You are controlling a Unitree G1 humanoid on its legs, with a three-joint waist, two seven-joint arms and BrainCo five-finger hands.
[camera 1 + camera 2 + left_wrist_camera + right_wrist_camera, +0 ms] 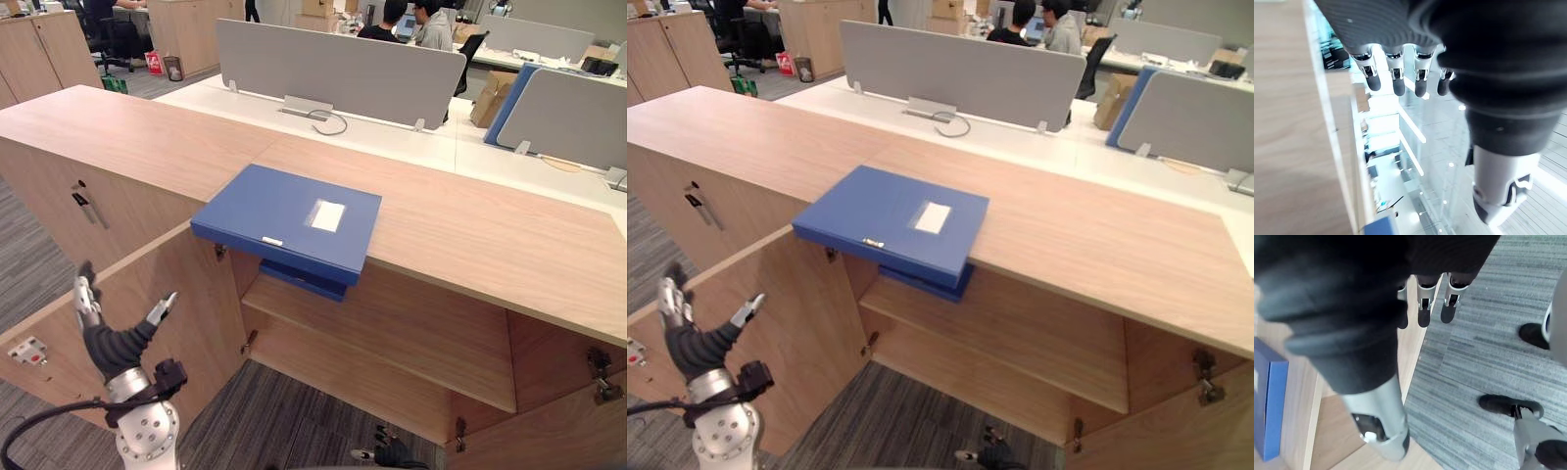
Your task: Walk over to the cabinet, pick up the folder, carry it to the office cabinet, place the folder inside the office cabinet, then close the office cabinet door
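Left hand point(116, 345): lower left, raised just in front of the left door; fingers straight and spread wide with the thumb apart, holding nothing.
Right hand point(1423, 298): low before the open compartment, above the grey carpet point(265, 421); fingers straight and loose, holding nothing.
Left door point(186, 313): swung open towards the robot, with a small fitting, perhaps a metal lock, near its upper outer corner; any print on it is too small to read.
Right door point(549, 431): open too, at the lower right, its hinge showing.
Shelf point(411, 333): bare light wood inside the open cabinet point(470, 230).
Folder point(284, 220): blue, lying flat on the cabinet top, its near edge overhanging the open compartment. A white label point(327, 215) sits on its cover, its writing unreadable.
Second blue piece point(304, 281): just under the folder's overhang; I cannot tell whether it rests on the shelf.
Closed neighbour door point(108, 211): to the left, with a dark handle point(90, 204).
Desks: behind the cabinet, white tops with grey dividers point(333, 69).
People point(423, 24): seated at the far desks.
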